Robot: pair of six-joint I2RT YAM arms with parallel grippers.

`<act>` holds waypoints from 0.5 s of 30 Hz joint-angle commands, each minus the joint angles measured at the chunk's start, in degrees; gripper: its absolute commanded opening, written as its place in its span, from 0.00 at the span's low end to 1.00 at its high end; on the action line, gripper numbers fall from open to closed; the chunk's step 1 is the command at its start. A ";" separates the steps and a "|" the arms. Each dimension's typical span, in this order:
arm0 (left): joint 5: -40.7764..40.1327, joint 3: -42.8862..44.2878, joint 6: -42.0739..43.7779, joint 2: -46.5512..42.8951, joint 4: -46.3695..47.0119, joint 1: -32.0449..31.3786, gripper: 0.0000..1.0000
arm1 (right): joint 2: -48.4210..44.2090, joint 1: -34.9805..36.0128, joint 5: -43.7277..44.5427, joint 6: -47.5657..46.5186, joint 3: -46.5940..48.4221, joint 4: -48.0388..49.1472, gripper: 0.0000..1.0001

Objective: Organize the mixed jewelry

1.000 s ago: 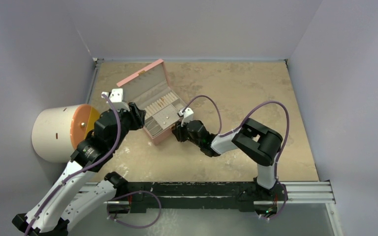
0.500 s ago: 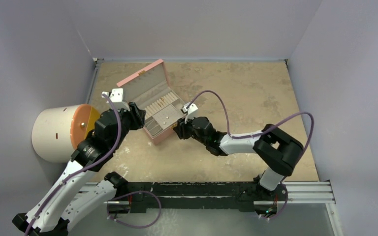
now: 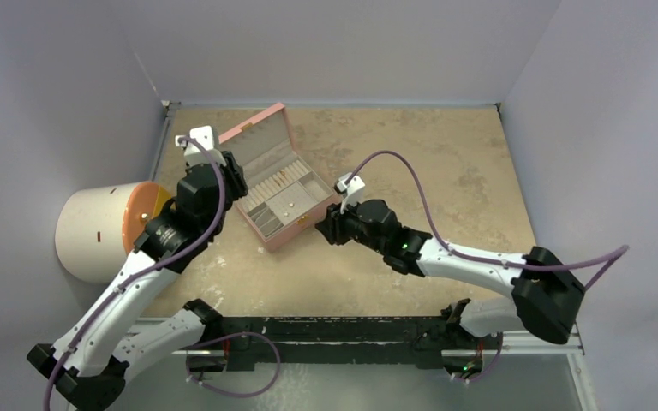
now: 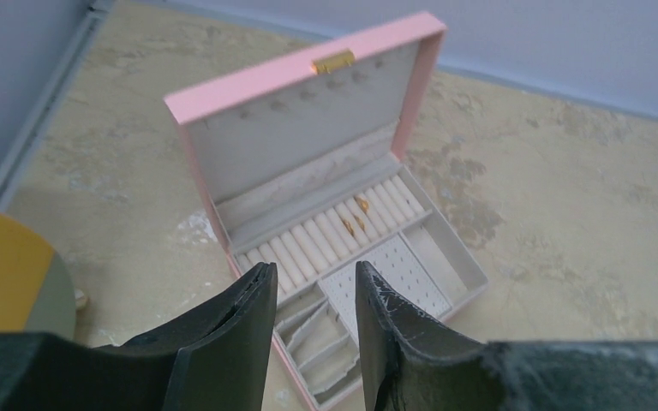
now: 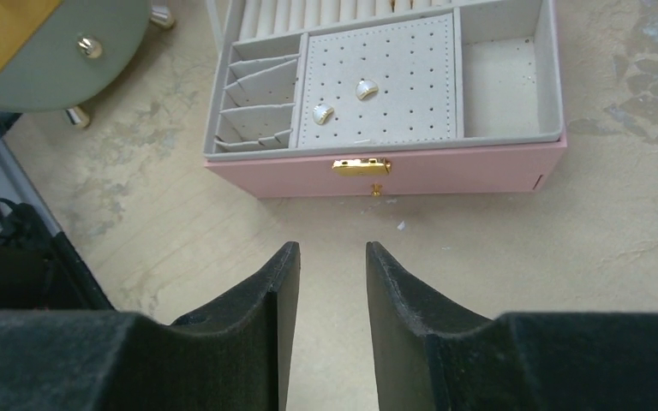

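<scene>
The pink box stands open on the table, its lid upright. Two tiny gold rings sit in the white ring rolls. A pair of small pale, gold-edged pieces rests on the perforated pad. My left gripper is open and empty, hovering high over the table; from above, the left gripper is at the box's left side. My right gripper is open and empty above bare table, just short of the box's front wall with its gold clasp. From above, the right gripper is off the box's right corner.
A white cylindrical container with an orange and grey lid lies on its side at the left edge, and its gold knob shows in the right wrist view. Walls close the table at the back and on both sides. The arms' rail runs along the near edge.
The right arm has stretched out and its gripper has risen, shifting slightly to the right. The left gripper has moved toward the far side along the box's left edge.
</scene>
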 commanded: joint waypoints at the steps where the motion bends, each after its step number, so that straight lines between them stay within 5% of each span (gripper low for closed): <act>1: -11.03 7.43 1.13 4.00 2.44 0.49 0.38 | -6.10 -0.10 -0.40 3.19 -0.56 -6.00 0.36; 15: -11.87 19.23 1.12 20.28 6.50 7.31 0.39 | -17.19 -0.10 -3.29 9.72 -8.22 -5.65 0.30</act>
